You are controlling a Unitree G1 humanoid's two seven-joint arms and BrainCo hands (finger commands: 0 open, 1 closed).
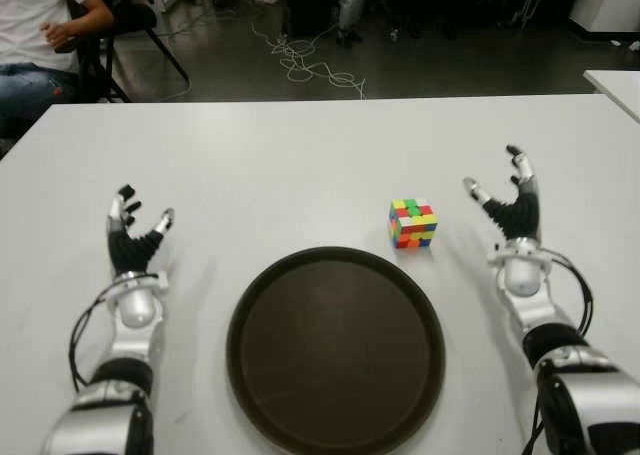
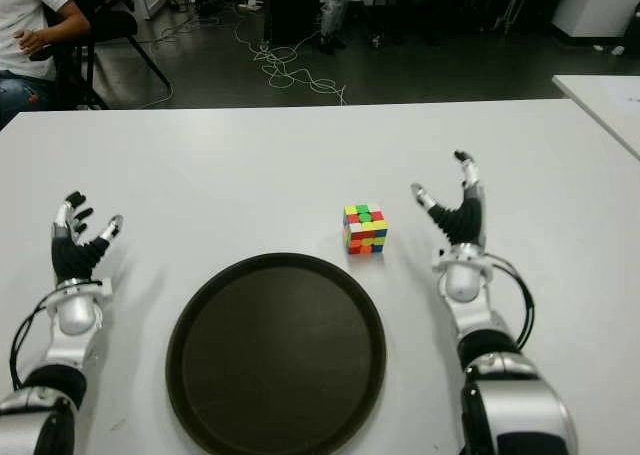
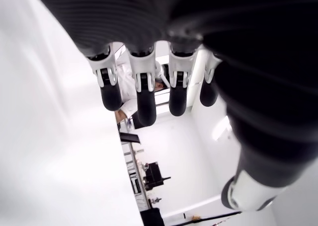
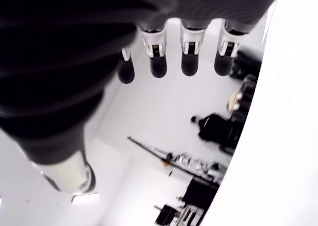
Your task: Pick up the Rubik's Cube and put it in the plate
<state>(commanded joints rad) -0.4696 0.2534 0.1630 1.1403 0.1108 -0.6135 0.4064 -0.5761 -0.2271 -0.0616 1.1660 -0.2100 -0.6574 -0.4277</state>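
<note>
One Rubik's Cube (image 1: 413, 223), one round dark plate (image 1: 335, 347), one white table (image 1: 300, 165). Two robot hands: left hand (image 1: 133, 237), right hand (image 1: 510, 211). One seated person (image 1: 40, 35) beyond the table's far corner.

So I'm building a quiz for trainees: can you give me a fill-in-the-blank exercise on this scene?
1. The multicoloured Rubik's Cube sits on the white table, nearer the ____ hand.
2. The round dark brown plate holds ____.
3. The left hand, left of the plate, has its fingers ____.

Missing words: right; nothing; open
</note>
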